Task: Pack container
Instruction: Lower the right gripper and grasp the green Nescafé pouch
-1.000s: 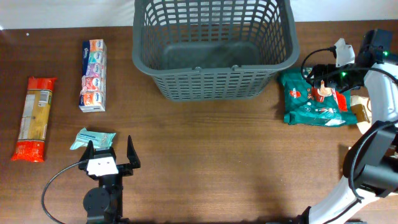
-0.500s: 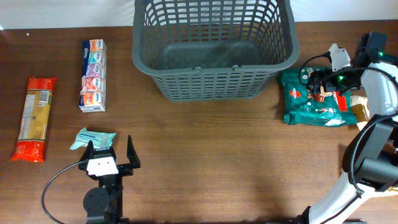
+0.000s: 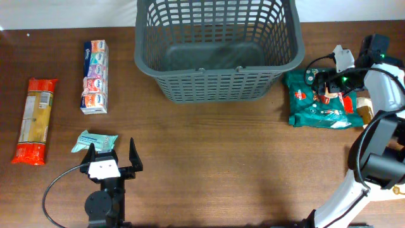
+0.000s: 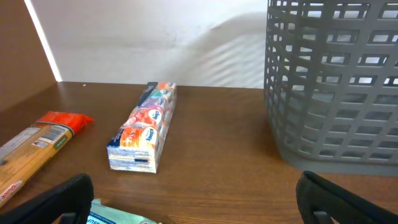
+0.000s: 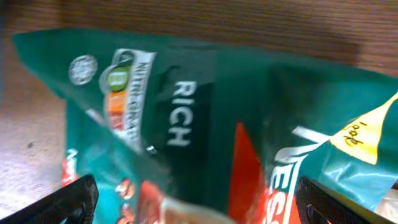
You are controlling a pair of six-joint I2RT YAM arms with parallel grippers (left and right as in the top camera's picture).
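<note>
2 jaw pairs gape empty, the right over teal packet (image 3: 313,114) beside container (image 3: 215,85).

My left gripper (image 3: 111,151) points forward, jaws spread wide, with my left arm (image 3: 103,204) folded low behind it. My right arm (image 3: 385,104) arches over, and my right gripper (image 3: 320,80) aims downward, jaws equally wide
</note>
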